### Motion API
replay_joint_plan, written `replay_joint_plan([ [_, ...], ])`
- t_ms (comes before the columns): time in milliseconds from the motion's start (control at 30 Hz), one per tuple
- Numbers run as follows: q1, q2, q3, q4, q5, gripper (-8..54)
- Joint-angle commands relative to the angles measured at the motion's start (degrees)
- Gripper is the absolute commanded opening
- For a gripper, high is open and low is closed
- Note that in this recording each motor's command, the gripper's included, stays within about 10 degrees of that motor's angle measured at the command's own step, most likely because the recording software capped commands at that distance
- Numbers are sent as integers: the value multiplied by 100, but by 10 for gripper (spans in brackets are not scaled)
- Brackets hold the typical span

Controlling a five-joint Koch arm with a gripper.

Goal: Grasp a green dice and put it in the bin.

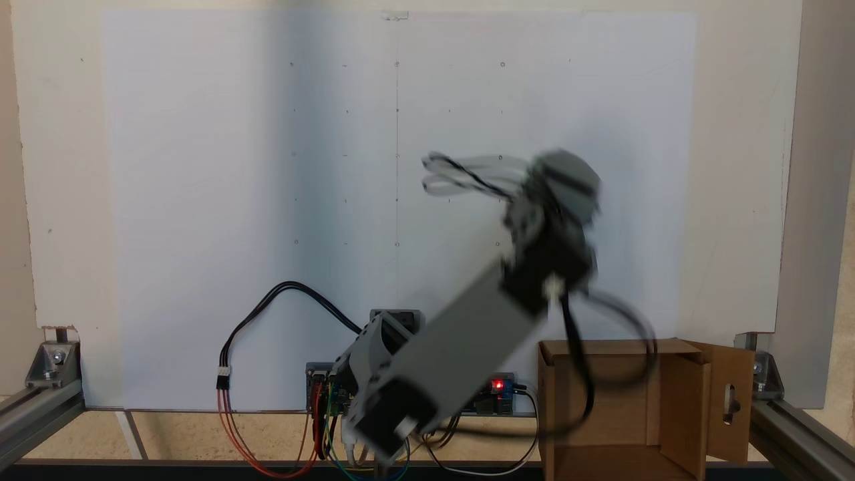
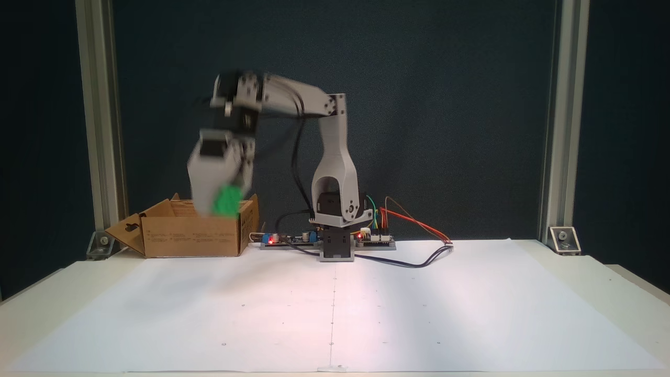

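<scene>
Left of centre in a fixed view, tool (image 2: 226, 201) blurred, pointing down, clamped around the green dice (image 2: 227, 200) just above the right end of the bin (image 2: 191, 236) at the lower left, against the back edge of the counter (image 2: 471, 309). In the other fixed view, arm (image 1: 461, 334) stretched from bottom centre toward the right, wrist over the paper, short of the open bin (image 1: 601, 401) in the lower right corner. White paper sheet (image 2: 335, 314) spread flat over the counter.
</scene>
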Motion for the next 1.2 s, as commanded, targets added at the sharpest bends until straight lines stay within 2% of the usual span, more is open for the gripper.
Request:
replay_joint_plan([
  [0, 773, 938, -176, -18, 220, 115],
  [67, 1547, 1292, -185, -18, 220, 114],
  [333, 4008, 1248, -185, -62, 202, 114],
  [867, 5722, -1345, -185, -976, -167, 114],
  [1000, 5845, -1661, -185, -1107, -246, 114],
  [1033, 5871, -1679, -185, -1222, -237, 142],
  [1067, 5897, -1731, -176, -1310, -229, 246],
  [1100, 5915, -1784, -176, -1318, -202, 321],
  [1167, 5924, -1793, -176, -1310, -167, 381],
])
